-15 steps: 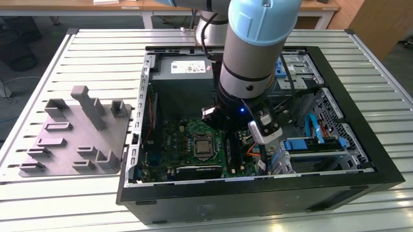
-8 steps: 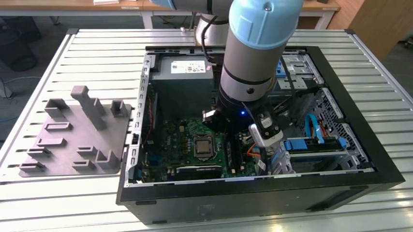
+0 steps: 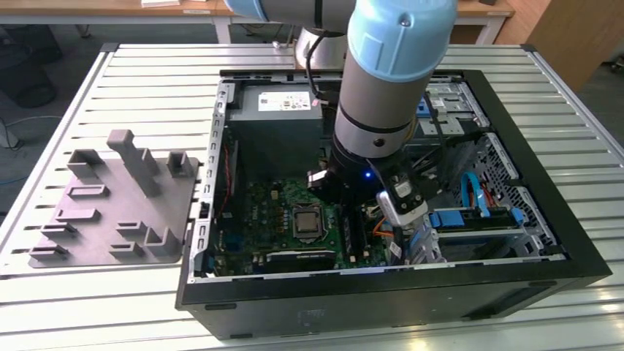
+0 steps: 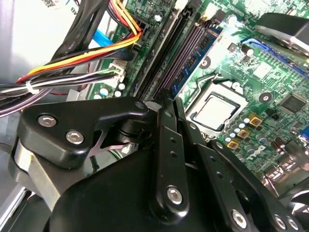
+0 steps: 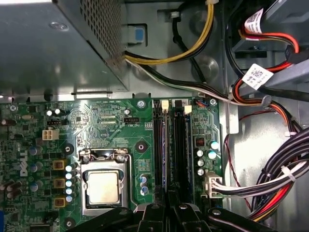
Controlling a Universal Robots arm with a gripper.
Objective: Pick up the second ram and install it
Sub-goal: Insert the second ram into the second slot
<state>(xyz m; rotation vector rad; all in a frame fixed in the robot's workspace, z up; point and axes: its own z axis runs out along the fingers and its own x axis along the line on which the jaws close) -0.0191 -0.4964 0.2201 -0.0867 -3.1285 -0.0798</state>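
My arm [image 3: 381, 110] reaches down into the open computer case, over the green motherboard [image 3: 263, 212]. In both wrist views my gripper [image 4: 169, 99] [image 5: 168, 195] hangs just above the long black memory slots [image 5: 179, 145], its fingers drawn close together. The second ram [image 4: 195, 55], a thin dark stick with a bluish chip-lined face, runs edge-on from between the fingertips along the slots [image 5: 167, 150]. It lies in line with a slot beside the processor [image 4: 217, 108]. I cannot tell how deep it sits.
The grey power supply box [image 5: 48, 43] borders the board. Coloured cable bundles [image 4: 72, 67] [image 5: 280, 174] cross close to the slots. Drive cages [image 3: 478, 219] fill the case at the exterior view's right. A grey holder plate [image 3: 117, 212] with blocks lies outside the case on the slatted table.
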